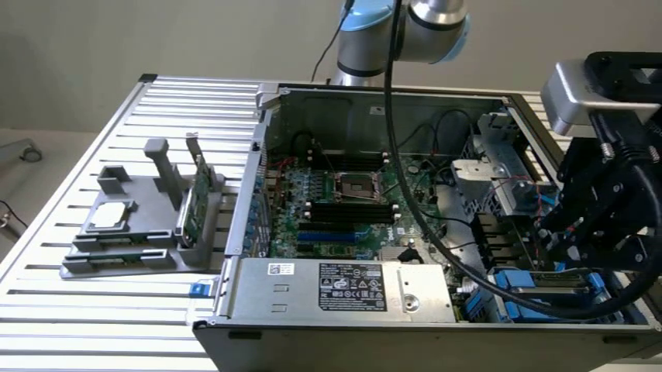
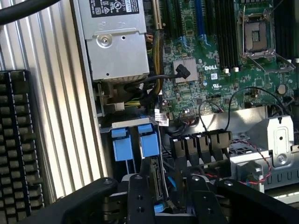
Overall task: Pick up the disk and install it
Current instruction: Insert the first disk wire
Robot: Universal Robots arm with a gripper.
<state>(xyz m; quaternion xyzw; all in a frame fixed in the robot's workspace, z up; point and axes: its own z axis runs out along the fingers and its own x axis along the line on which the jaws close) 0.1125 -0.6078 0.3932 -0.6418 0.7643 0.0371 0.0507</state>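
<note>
1. Farthest from the pincer [image 2: 170,186], on the exterior view's left, a grey stand [image 1: 124,240] is sitting on the slatted metal table [image 1: 62,310]. A small flat silver processor [image 1: 108,217] is lying on the stand, and a green circuit card [image 1: 194,201] is standing upright in it.
2. Nearer the pincer, an open computer case [image 1: 259,147] is lying on its side, with the motherboard [image 1: 342,201] facing up between the stand and the pincer.
3. A silver power supply [image 1: 342,287] with a printed label is filling the case's near edge, beside the pincer on the exterior view's left.
4. A black cable [image 1: 414,194] is hanging from the arm across the case and running down towards the pincer.
5. The disk [image 2: 159,179] is standing on edge in the drive bay at the case's corner, directly under the pincer. Its connector edge is showing between the two black fingers [image 2: 140,196]. Two blue tabs [image 2: 149,142] are sitting just beyond the fingertips.
6. The pincer is hanging over that bay on the exterior view's right with its jaws standing apart. One finger is sitting close beside the disk, and a gap is showing between the disk and the other, so nothing is being gripped.
</note>
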